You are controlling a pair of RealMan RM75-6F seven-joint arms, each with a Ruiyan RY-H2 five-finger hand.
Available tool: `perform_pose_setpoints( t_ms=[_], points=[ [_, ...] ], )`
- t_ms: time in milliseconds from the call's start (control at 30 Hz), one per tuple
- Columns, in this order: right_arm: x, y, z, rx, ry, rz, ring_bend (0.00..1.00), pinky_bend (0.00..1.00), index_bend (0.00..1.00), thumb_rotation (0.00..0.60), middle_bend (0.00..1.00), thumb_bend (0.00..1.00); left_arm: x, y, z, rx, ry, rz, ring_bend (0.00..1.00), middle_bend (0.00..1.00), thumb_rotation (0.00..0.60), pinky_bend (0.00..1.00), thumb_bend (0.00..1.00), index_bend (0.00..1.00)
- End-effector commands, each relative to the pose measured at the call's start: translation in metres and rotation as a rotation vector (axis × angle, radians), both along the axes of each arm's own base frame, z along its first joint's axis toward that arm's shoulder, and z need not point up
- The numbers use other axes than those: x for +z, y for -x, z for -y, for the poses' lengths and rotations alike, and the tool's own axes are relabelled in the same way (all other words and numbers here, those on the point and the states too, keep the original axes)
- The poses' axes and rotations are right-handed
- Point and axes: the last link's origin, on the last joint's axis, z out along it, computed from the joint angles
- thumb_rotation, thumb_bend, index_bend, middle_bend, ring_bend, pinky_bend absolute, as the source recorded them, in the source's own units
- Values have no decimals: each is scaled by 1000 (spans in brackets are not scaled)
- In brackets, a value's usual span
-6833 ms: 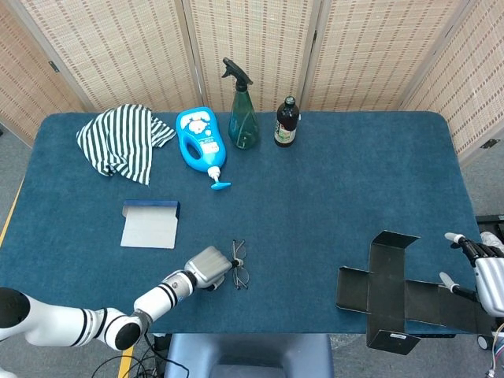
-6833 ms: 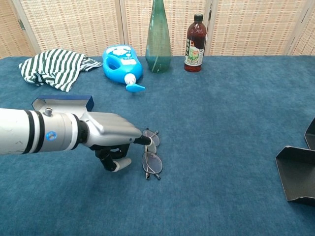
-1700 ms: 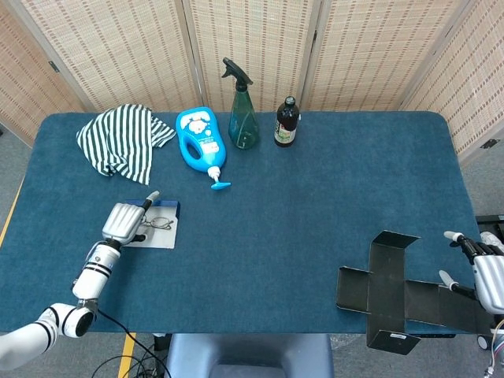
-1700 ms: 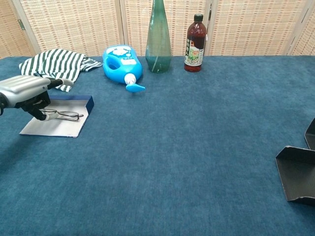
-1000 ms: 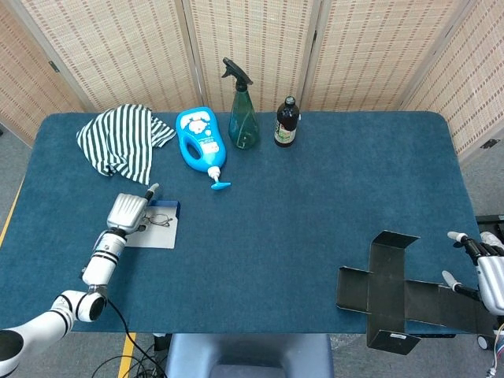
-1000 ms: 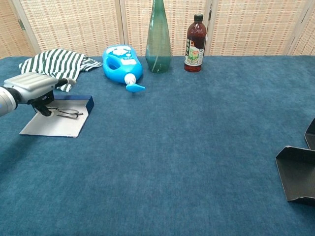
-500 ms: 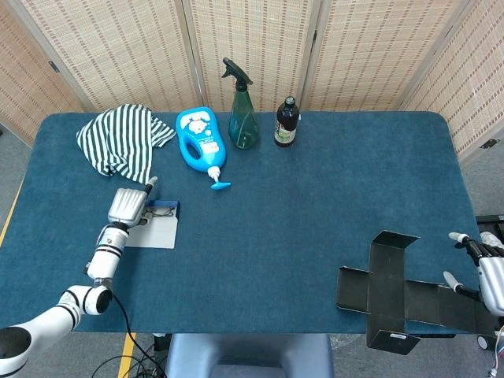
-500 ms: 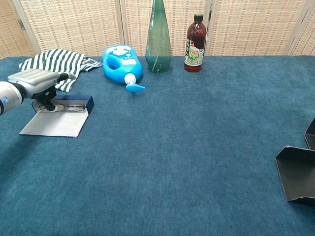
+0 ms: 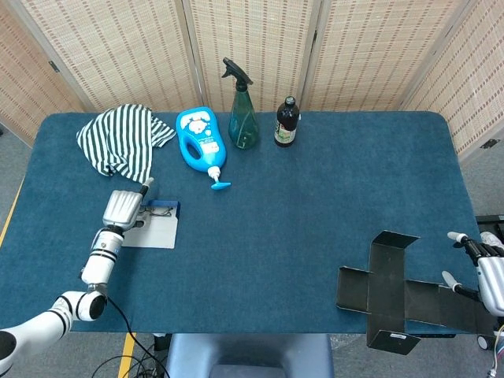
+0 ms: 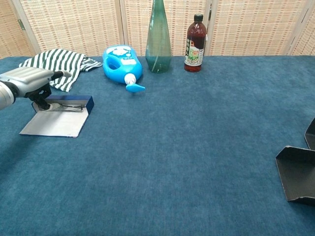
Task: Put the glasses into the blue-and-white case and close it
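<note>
While the glasses (image 10: 65, 106) lie lengthwise in the blue-and-white case (image 10: 59, 116), the left hand (image 10: 30, 80) sits at their left end; finger state cannot be told.

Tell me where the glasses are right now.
The glasses lie in the open case at the table's left side, by the left hand, near the striped cloth.
</note>
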Motion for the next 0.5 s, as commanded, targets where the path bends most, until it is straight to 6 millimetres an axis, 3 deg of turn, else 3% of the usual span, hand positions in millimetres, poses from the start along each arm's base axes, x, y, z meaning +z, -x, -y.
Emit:
perform_pose_setpoints(
  t_ms=[33,267,500],
  points=[
    [0,-1,0,2,-1,-1,428,385,232,600,376,223,10,1,23,-82,27,32,979,964,600,1000,375,139],
    [-3,-4,2,16,-12,1,428,385,232,600,376,223,18,7,64,-203,97,21,966,962,600,1000,375,208],
    [-5,-5,5,20,-19,1,428,385,232,600,376,224,10,11,85,-206,142,12,961,959,600,1000,326,201]
  ],
)
